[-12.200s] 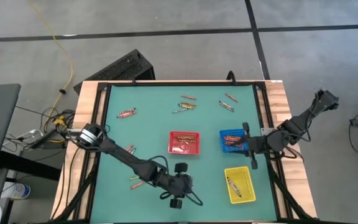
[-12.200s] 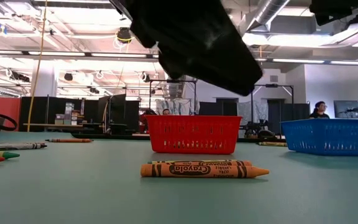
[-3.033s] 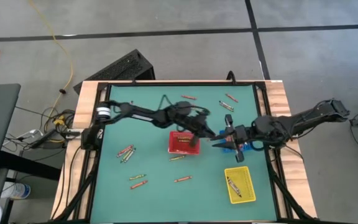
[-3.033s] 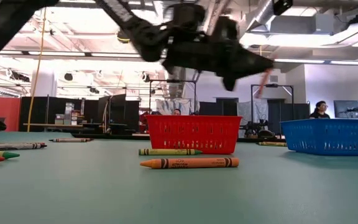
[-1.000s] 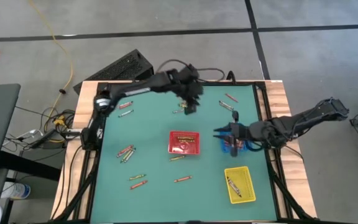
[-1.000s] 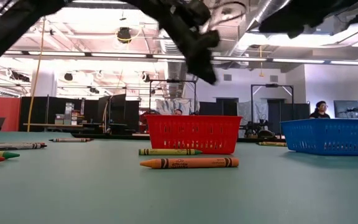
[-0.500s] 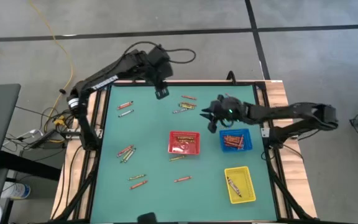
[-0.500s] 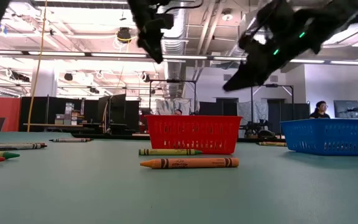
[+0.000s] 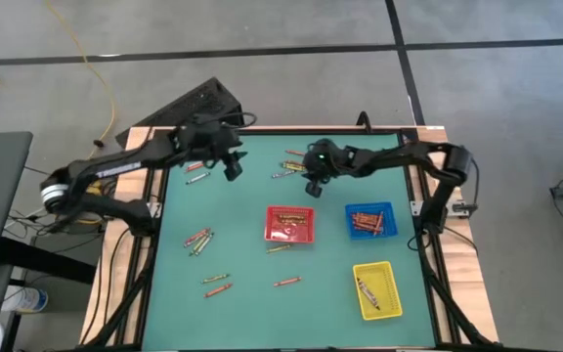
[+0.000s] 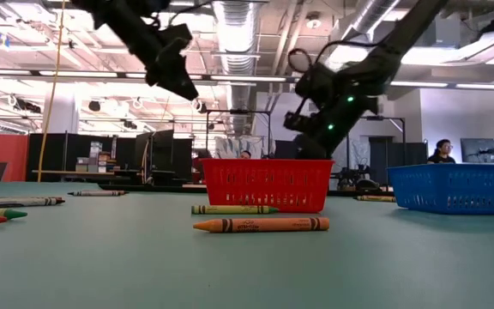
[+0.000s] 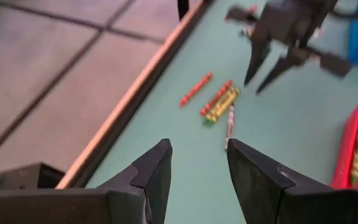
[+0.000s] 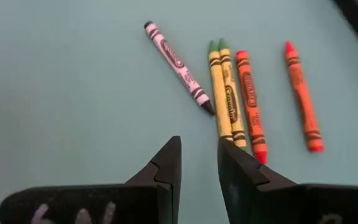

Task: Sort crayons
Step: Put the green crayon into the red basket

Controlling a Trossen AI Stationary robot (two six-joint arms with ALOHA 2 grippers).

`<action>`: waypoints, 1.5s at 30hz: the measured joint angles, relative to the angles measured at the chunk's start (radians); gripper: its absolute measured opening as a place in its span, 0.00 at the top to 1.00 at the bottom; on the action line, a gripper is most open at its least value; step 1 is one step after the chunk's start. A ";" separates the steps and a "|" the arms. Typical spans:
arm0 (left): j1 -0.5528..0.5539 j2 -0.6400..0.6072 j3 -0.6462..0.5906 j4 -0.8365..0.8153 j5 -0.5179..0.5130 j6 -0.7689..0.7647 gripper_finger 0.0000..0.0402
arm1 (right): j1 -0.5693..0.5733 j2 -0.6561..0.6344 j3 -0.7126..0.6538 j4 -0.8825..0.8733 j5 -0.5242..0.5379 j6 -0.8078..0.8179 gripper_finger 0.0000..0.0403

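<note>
The counter (image 9: 252,313) is carrying three trays along its near-right part, and each is taking one colour family. The red tray (image 9: 290,224) is sitting near the middle with yellow-green sticks inside, the blue tray (image 9: 370,221) just to its right is holding an orange-red batch, and the yellow tray (image 9: 377,290) nearer the front edge is holding only a couple.

The left arm is reaching over the far-left corner with its pincer (image 9: 231,166) hanging above the surface, jaws standing narrowly apart and holding nothing. It appears to be waiting clear of the other arm's work.

The right arm is stretching across the far edge so that its pincer (image 9: 313,183) is hovering just beside the far cluster (image 9: 292,168). The jaws are parted by a narrow gap and are empty (the wrist view is showing bare surface between them). That gap suits a thin stick, so this is judged to be the approach to a pick.

Unsorted crayons are lying in several groups. The far cluster is showing a purple-wrapped one (image 12: 179,64), two yellowish ones (image 12: 224,94) lying side by side, a red one (image 12: 250,96) touching them and an orange one (image 12: 302,97) a little apart. Others are lying near the left arm (image 9: 196,167), at the left edge (image 9: 198,240), at front left (image 9: 216,285), and singly in front of the red tray (image 9: 286,282). Sorting is judged roughly half done.
</note>
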 joint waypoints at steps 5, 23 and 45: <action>0.000 -0.088 -0.108 0.118 0.001 0.041 0.64 | -0.001 0.065 0.095 -0.064 -0.001 -0.024 0.76; 0.004 -0.107 -0.170 0.119 0.009 0.161 0.64 | -0.019 0.219 0.306 -0.315 0.075 -0.020 0.78; 0.004 -0.107 -0.170 0.126 0.009 0.164 0.64 | 0.066 0.039 0.300 -0.499 0.077 0.005 0.87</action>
